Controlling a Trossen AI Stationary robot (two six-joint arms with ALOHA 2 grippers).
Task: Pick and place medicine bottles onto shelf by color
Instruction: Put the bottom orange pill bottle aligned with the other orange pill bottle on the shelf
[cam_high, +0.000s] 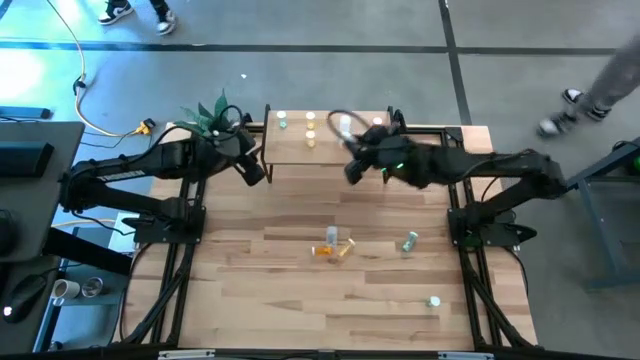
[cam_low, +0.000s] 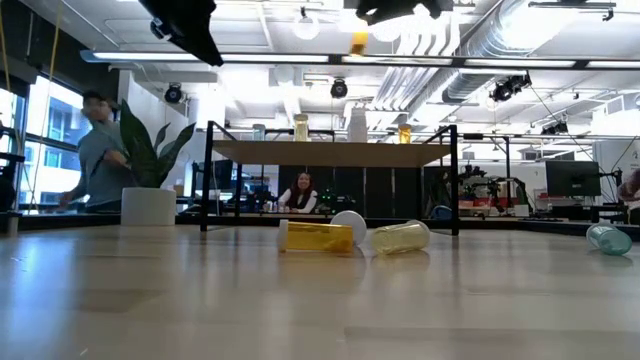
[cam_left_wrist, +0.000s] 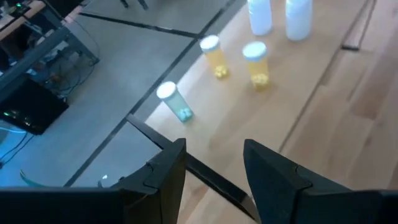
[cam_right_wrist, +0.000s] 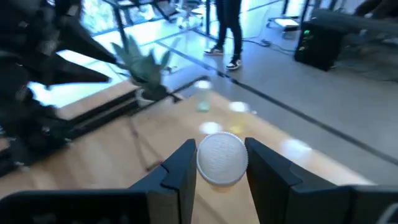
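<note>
The shelf (cam_high: 325, 150) stands at the table's far middle. On it stand a green bottle (cam_left_wrist: 174, 102), three yellow bottles (cam_left_wrist: 214, 59) and white bottles (cam_left_wrist: 260, 15). My right gripper (cam_right_wrist: 221, 171) hangs over the shelf's right front part (cam_high: 352, 165), shut on a yellow-orange bottle (cam_low: 358, 42) with a pale cap. My left gripper (cam_left_wrist: 214, 180) is open and empty over the shelf's left front corner (cam_high: 255, 170). Yellow bottles (cam_high: 332, 248) and one green bottle (cam_high: 410, 240) lie on their sides on the table. My right gripper pinches the yellow-orange bottle between its two fingers, on its sides just below the round pale cap (cam_right_wrist: 222, 158). The fingers point mostly sideways. The bottle is held tilted between them (cam_low: 358, 42), clear of the shelf top.
A potted plant (cam_high: 212, 115) stands at the table's far left, beside the shelf. The second green bottle (cam_high: 433, 300) stands near the table's right front. People move in the room beyond the table (cam_low: 100, 150).
</note>
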